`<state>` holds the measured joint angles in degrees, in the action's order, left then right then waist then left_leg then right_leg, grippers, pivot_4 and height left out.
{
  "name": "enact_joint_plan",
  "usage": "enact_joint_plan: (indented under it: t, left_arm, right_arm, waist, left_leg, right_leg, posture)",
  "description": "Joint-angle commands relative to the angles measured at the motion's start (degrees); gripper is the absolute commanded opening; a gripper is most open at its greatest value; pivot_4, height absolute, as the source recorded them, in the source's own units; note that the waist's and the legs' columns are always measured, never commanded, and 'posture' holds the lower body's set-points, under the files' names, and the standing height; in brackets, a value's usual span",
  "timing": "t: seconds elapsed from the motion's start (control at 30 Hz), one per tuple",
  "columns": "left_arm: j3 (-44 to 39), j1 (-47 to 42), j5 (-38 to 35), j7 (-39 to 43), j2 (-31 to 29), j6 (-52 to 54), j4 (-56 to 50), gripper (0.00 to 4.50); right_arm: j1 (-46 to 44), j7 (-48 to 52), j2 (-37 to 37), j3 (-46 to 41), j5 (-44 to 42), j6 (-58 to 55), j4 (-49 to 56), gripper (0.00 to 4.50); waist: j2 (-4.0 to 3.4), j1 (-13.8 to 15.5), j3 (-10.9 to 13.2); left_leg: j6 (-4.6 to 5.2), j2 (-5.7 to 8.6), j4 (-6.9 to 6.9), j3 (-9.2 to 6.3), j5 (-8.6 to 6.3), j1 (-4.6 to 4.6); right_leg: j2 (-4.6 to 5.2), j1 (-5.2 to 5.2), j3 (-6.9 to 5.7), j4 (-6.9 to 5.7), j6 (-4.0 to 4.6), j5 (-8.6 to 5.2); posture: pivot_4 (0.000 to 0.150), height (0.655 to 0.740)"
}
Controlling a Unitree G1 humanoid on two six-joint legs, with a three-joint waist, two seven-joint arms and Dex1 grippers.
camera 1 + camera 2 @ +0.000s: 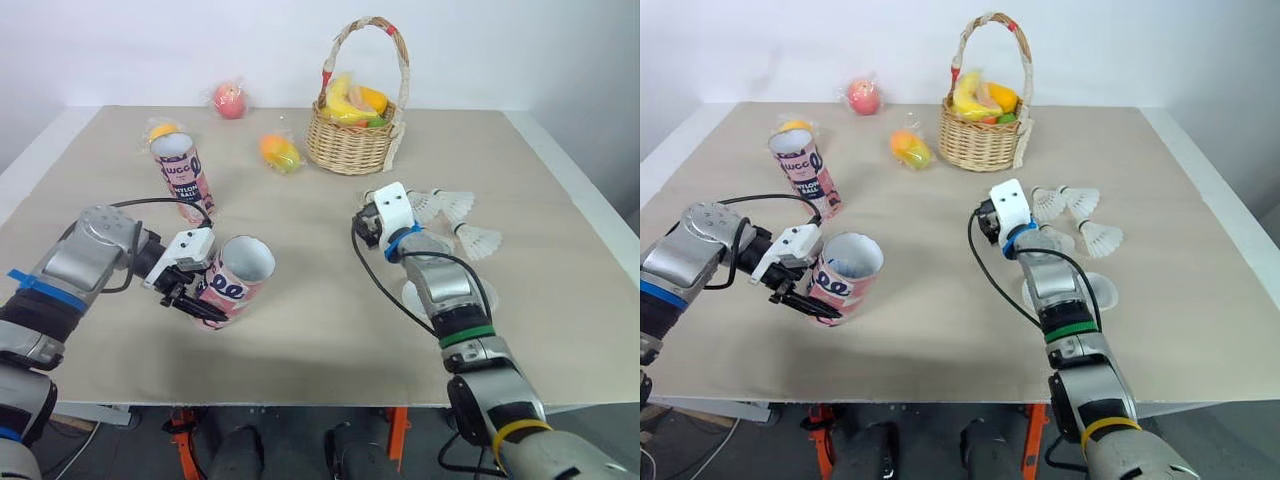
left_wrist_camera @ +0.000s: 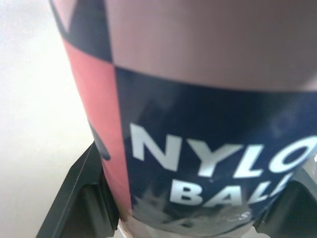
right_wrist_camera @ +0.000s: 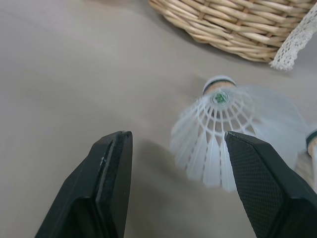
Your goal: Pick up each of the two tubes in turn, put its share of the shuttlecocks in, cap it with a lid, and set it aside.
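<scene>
My left gripper [image 1: 192, 290] is shut on a pink and navy tube [image 1: 238, 274], gripping its side. The tube is tilted, with its open mouth turned up and to the right. In the left wrist view that tube [image 2: 208, 124] sits between the two fingers [image 2: 84, 198]. A second tube [image 1: 183, 175] stands upright at the back left, mouth open. Several white shuttlecocks [image 1: 455, 207] lie on the table at the right. My right gripper [image 3: 179, 140] is open just in front of one shuttlecock [image 3: 218, 126], without touching it. A clear lid [image 1: 1102, 291] lies beside my right forearm.
A wicker basket [image 1: 350, 148] holding fruit stands at the back centre, just behind the shuttlecocks. Wrapped fruit lies at the back left: a red one [image 1: 230, 100], an orange one [image 1: 163, 130] behind the standing tube, and a yellow-orange one [image 1: 280, 152].
</scene>
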<state>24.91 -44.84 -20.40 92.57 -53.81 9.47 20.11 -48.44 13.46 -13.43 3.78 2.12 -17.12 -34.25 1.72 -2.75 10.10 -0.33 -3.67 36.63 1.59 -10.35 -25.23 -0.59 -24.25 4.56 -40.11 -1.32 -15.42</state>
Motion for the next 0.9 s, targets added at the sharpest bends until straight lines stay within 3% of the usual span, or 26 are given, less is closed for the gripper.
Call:
enact_joint_plan:
  t: [0.03, 0.1, 0.13, 0.3, 0.4, 0.53, 0.7, 0.9]
  left_arm:
    - [-1.5, 0.5, -0.9, -0.1, 0.2, 1.2, -1.4, 2.87]
    - [-1.8, 0.7, -0.9, -0.1, 0.4, 1.5, -1.6, 2.87]
    - [-1.8, 0.8, -0.7, -0.1, 0.5, 1.5, -1.6, 2.87]
    - [-1.7, 1.2, -0.1, -0.1, 0.8, 1.2, -1.5, 2.87]
    - [-1.5, 1.5, -0.1, -0.1, 1.1, 1.2, -1.4, 2.87]
    - [-1.2, 1.7, 0.4, -0.1, 1.4, 0.7, -0.6, 2.87]
    - [-0.4, 1.2, 1.3, -0.1, 1.6, -0.6, 0.9, 2.87]
    - [0.3, 0.3, 1.3, -0.1, 1.8, -1.7, 1.9, 2.87]
  right_arm:
    - [-4.4, -2.0, 0.6, -1.0, 0.7, 4.5, -5.4, 3.22]
    - [-6.4, -2.8, 1.0, -1.2, 0.9, 6.4, -9.5, 3.22]
    - [-7.2, -3.2, 1.2, -1.3, 1.0, 7.2, -11.3, 2.98]
    - [-9.4, -4.1, 1.8, -1.4, 1.2, 10.6, -16.9, 1.19]
    - [-8.8, -2.9, 1.8, -2.0, 0.1, 10.7, -14.6, 0.17]
    - [-5.1, 3.3, 1.0, -1.2, -1.5, 12.0, -4.7, 0.07]
    - [1.3, 17.0, -4.3, -0.3, -6.1, 12.1, 16.1, 0.07]
    - [6.6, 39.2, -16.5, 0.2, -19.4, 6.2, 41.1, 0.07]
  waist:
    - [0.0, 0.0, 0.0]
    - [0.0, 0.0, 0.0]
    - [0.0, 0.0, 0.0]
    - [0.0, 0.0, 0.0]
    - [-0.01, 0.0, 0.0]
    - [-0.01, 0.0, 0.0]
    - [-0.03, 0.2, 0.0]
    - [-0.12, 0.4, 0.1]
  left_leg:
    - [0.0, 0.0, 0.0, 0.0, 0.0, 0.0]
    - [0.0, 0.0, -0.01, 0.0, 0.0, 0.0]
    - [0.0, 0.0, -0.01, 0.01, 0.0, 0.0]
    - [0.0, 0.01, -0.02, 0.01, 0.0, 0.0]
    - [0.0, 0.01, -0.03, 0.02, 0.0, 0.0]
    - [0.0, 0.01, -0.03, 0.01, 0.0, 0.0]
    - [0.0, 0.03, -0.04, -0.02, 0.0, -0.03]
    - [0.0, 0.03, -0.02, -0.04, 0.0, 0.07]
  right_leg:
    - [0.0, 0.0, 0.0, 0.0, 0.0, 0.0]
    - [0.0, 0.0, 0.0, 0.0, 0.0, -0.01]
    - [0.01, 0.0, 0.0, 0.0, 0.0, -0.01]
    - [0.02, 0.0, 0.01, 0.01, 0.0, -0.01]
    - [0.02, 0.0, 0.01, 0.0, 0.0, -0.01]
    - [0.02, 0.01, 0.01, 0.0, -0.01, -0.01]
    - [0.06, 0.03, -0.02, 0.02, -0.06, -0.05]
    - [0.06, 0.12, -0.05, 0.02, -0.08, -0.06]
  posture:
    - [0.15, 0.7393]
    - [0.15, 0.7393]
    - [0.15, 0.7393]
    - [0.15, 0.7393]
    - [0.15, 0.7393]
    - [0.15, 0.7393]
    - [0.15, 0.7393]
    - [0.15, 0.7393]
